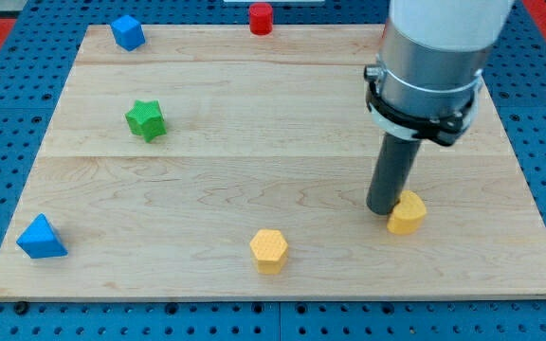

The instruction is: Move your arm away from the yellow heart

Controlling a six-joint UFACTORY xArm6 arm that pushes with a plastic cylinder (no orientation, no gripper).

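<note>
The yellow heart (409, 213) lies on the wooden board (254, 161) at the view's lower right. My tip (383, 209) stands right against the heart's left side, touching it or nearly so. The dark rod rises from there into the grey and white arm body above. A yellow hexagon (268, 250) lies to the left of the tip, near the board's bottom edge.
A green star (146, 120) lies at the left middle. A blue triangle (41, 237) sits at the lower left corner. A blue block (128, 32) is at the top left, and a red cylinder (261, 18) at the top edge.
</note>
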